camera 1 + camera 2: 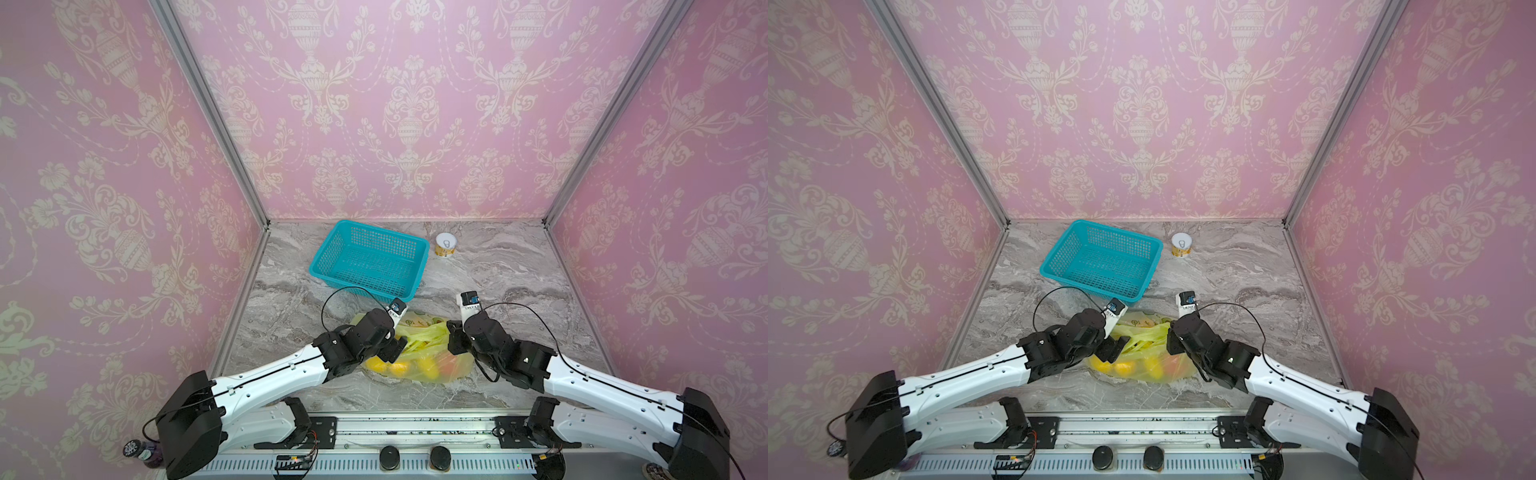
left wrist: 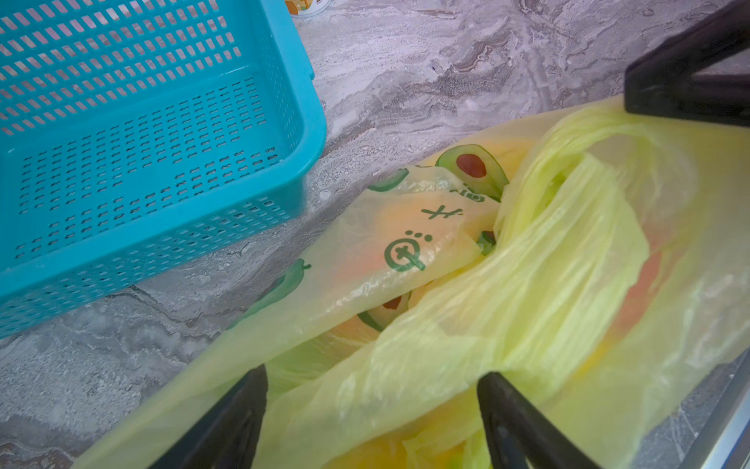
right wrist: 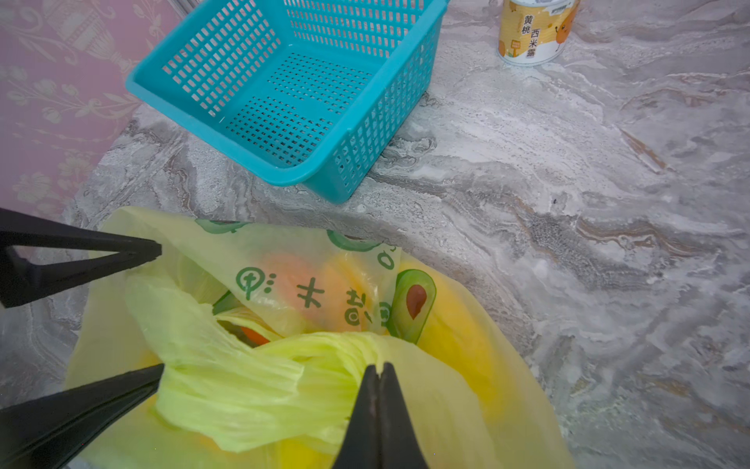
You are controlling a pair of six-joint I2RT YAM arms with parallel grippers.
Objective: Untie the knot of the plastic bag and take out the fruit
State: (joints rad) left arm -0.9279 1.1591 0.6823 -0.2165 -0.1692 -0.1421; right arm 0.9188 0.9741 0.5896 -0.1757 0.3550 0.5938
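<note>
Pinching shut on a bunched point of yellow-green plastic, the right fingers point(image 3: 379, 390) hold what looks like the knot point(image 3: 365, 345) of the plastic bag point(image 1: 428, 340). Whether it is tied or already loosened cannot be told.

From that pinch a crumpled handle band point(image 3: 227, 385) runs across the top of the bag to the left fingers point(image 2: 239, 410). These stand wide apart with the band lying between them, gripping nothing. So the band's long axis goes from one arm's fingers straight to the other's, roughly along the near wall of the teal basket point(image 3: 203, 128).

The left fingers are the free ones and sit right over the loose plastic. A likely next move is to close them on the band and pull away from the right pinch.

The bag lies on the marble table point(image 3: 568, 203) on the robot's side of the basket, near it but not touching. The fruit point(image 1: 399, 368), yellow and orange shapes, shows through the film, all inside the bag. The basket holds nothing. A small can point(image 3: 531, 32) stands apart from the basket, off its far corner.
</note>
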